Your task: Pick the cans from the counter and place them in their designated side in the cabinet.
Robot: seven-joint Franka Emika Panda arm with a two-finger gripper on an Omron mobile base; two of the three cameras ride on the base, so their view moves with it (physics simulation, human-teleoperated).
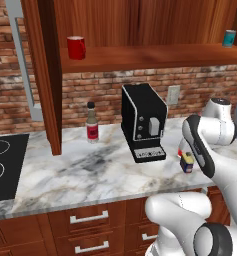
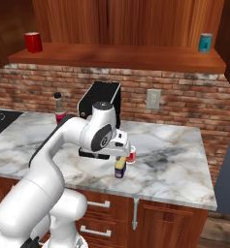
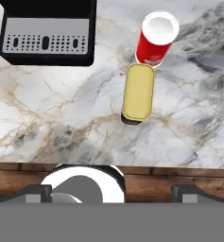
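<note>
The fingers stand wide apart with nothing between them, poised above the two cans near the front edge of the counter. In the hand view only their dark tips show, at the bottom, so how high they hang over the cans is hard to judge.

Straight ahead of them is the blue can with its yellow top, and just beyond it, almost touching, stands the red can with the white top. From the right base view the blue can sits right under the wrist, with the red can beside it toward the wall. A black coffee machine stands farther back, and a sauce bottle is nearer the stove end.

Up on the cabinet shelf, a red mug sits at one end and a teal can at the other.

As I judge it, the task has barely started: both cans are on the counter, neither is gripped, and each still needs lifting to its side of the shelf.
</note>
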